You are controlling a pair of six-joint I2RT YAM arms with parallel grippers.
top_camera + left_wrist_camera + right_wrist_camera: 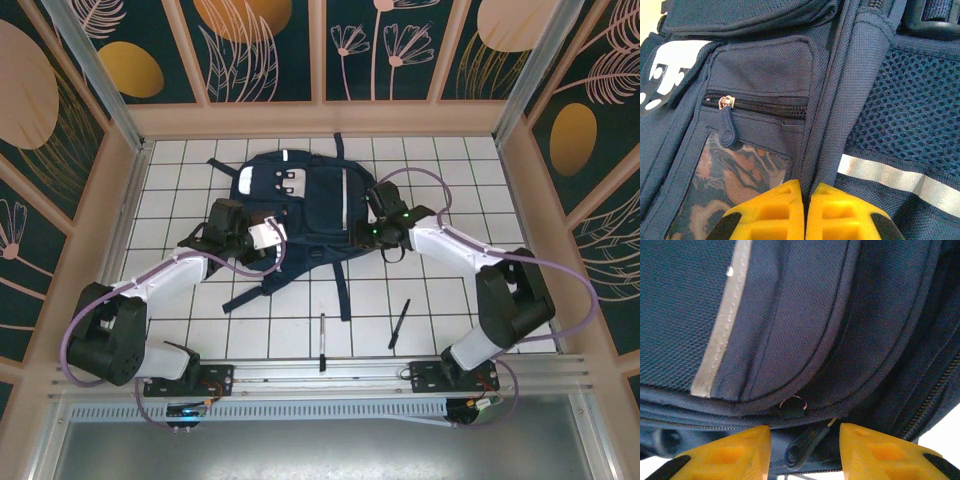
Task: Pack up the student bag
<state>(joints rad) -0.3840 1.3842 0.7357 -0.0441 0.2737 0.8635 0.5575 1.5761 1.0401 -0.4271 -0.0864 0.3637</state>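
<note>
**Top view.** The bag lies flat, front up, on the far half of the white gridded table. Its straps trail toward the arm bases. The left arm reaches the bag's lower left edge, and the right arm reaches its right edge. One pen lies near the front rail. A second pen lies to its right, and both are apart from the bag.

**Left wrist view.** The left jaws are closed, with the yellow fingertips pressed together against the bag's front. A raised seam runs down to the line where the tips meet. Whether any fabric is pinched there cannot be told. Left of the seam is a pocket whose zip is closed, with the pull at its left end. Below the zip, a clear window shows a marbled pattern. Right of the seam, a mesh panel sits above a reflective stripe.

**Right wrist view.** The right jaws are open, with their fingertips well apart at the bag's edge. A dark zip tab lies in the gap between them. Just above it, a small metal ring sits on a curved seam. A second stripe runs across the panel to the upper left.
</note>
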